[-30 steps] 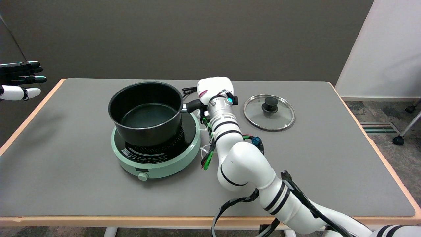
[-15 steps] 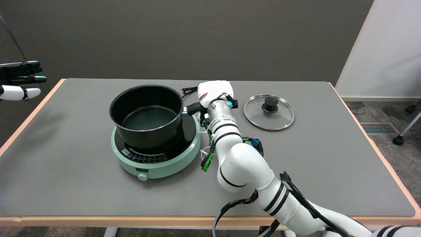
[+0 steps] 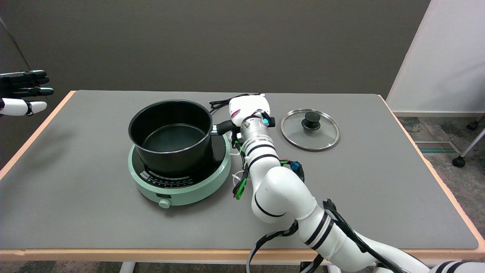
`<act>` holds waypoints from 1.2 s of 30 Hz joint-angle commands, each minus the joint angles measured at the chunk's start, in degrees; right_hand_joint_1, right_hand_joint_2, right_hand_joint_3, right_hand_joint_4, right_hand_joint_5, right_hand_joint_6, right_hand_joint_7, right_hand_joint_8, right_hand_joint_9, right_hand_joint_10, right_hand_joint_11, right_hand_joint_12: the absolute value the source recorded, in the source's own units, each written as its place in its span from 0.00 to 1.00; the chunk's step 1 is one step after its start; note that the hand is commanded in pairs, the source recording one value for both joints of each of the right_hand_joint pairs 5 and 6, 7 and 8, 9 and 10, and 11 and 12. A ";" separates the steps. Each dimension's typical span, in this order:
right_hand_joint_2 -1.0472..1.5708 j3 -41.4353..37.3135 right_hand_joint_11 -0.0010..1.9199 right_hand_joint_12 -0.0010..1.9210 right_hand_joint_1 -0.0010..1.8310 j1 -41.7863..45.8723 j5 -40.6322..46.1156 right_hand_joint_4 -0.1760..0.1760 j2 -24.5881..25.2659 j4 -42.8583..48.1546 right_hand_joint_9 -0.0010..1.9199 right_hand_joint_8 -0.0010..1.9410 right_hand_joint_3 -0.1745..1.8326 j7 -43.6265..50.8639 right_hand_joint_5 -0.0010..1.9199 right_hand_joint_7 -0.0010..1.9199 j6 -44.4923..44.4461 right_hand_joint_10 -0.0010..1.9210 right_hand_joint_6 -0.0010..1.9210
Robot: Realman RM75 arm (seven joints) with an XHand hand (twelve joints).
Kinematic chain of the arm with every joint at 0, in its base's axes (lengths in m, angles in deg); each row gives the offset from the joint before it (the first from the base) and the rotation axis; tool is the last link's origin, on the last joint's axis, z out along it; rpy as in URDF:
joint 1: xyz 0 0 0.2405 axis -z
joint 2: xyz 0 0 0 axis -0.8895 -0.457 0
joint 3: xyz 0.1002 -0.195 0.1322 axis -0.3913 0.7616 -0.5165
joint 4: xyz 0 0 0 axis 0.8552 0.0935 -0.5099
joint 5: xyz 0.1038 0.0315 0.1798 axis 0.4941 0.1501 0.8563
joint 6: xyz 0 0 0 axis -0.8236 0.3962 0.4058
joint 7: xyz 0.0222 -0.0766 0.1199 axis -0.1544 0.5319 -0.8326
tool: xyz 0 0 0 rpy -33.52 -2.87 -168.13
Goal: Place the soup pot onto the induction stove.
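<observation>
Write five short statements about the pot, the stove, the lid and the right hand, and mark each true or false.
1. The soup pot is over the green stove. True.
2. The glass lid covers the pot. False: it lies on the table, right of the arm.
3. The right hand grips the pot's handle. True.
4. The pot holds soup. False: it is empty.
5. The stove's knob faces the far wall. False: it faces the near edge.
</observation>
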 commanded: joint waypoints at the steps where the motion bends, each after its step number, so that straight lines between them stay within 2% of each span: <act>1: 0.99 0.00 0.96 0.96 0.48 0.26 0.47 0.28 -0.49 -0.29 0.96 0.95 0.40 -0.20 0.96 0.96 0.86 0.96 0.96; 36: 0.98 -0.13 0.95 0.95 0.48 -0.30 2.63 0.27 -0.65 -2.36 0.95 0.94 0.38 -0.20 0.95 0.95 3.04 0.95 0.95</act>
